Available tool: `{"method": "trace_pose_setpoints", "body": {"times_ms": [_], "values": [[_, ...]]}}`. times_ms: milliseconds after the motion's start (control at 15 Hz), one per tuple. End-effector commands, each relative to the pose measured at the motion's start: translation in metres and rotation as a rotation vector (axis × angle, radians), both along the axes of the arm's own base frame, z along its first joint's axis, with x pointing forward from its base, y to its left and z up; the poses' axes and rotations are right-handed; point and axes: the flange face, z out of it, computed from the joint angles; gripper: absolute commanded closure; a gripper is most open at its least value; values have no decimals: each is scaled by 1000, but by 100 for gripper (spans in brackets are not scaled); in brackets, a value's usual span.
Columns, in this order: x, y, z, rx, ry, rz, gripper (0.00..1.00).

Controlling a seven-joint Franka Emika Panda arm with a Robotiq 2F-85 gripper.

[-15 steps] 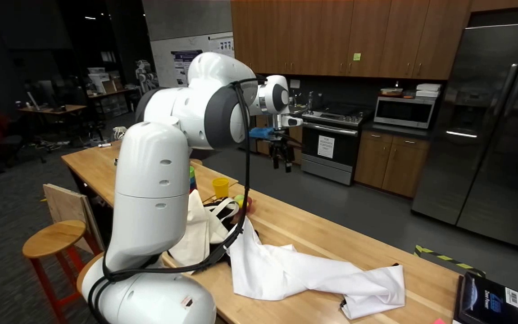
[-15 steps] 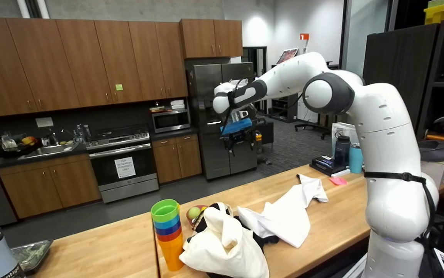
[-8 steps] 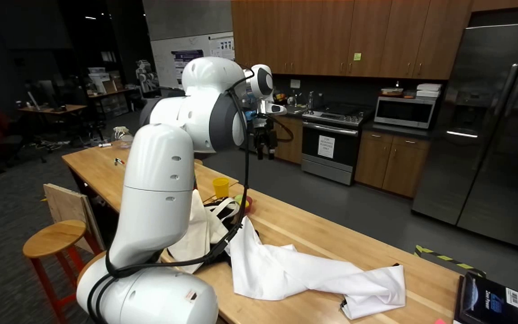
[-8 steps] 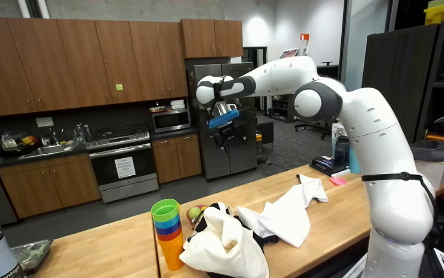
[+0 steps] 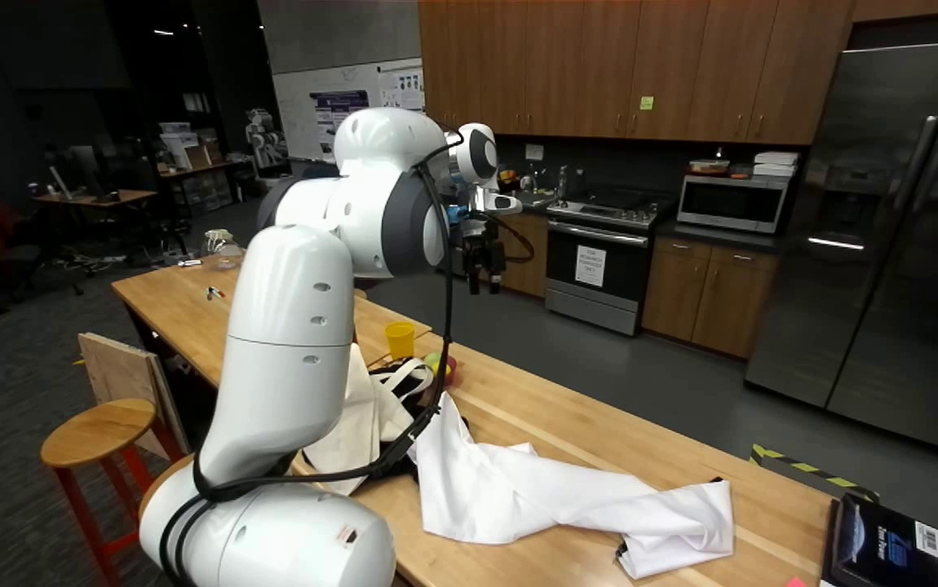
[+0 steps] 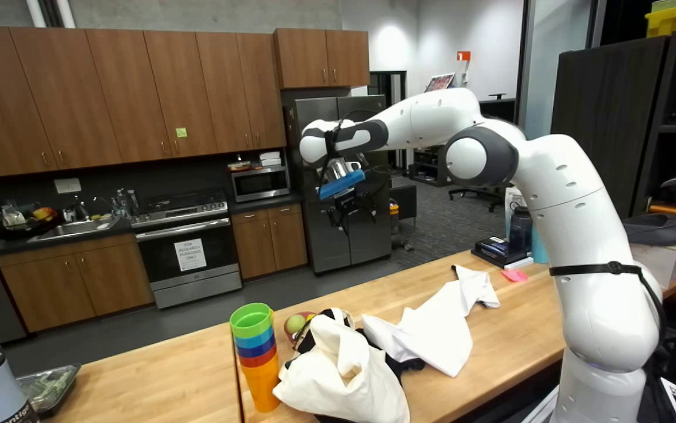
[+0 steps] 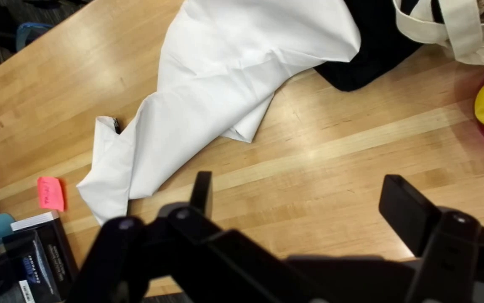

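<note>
Pale wooden table (image 7: 309,160), crumpled white cloth (image 7: 212,88) lying across it, gripper (image 7: 296,184) hanging above with jaws spread wide, black fabric (image 7: 376,48) touching one cloth end, cream tote bag (image 6: 344,376) beside that, pink note (image 7: 51,193) near the other

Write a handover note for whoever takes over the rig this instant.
Gripper: open, empty, raised above the table, touching nothing.
Things: white cloth lies creased and partly folded on the table, its wide end overlapping black fabric. Cream tote bag lies by that end, with the stacked cups standing beside the bag.
Done: the gripper is open above the table; nothing is gripped.
Left: any grip on the white cloth, which lies unheld.
</note>
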Motion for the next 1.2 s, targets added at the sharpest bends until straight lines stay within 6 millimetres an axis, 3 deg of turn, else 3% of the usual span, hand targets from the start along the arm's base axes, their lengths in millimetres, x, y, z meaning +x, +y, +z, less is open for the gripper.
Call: {"method": "trace_pose_setpoints", "body": {"times_ms": [0,533,733,933,1133], "values": [[-39,-17,-1,-40,18,19,0],[-122,-64,-18,-86,52,8,0],[-146,-84,-28,-204,-25,79,0],[-177,-103,-48,-287,-70,122,0],[-217,-124,-80,-249,-86,64,0]]}}
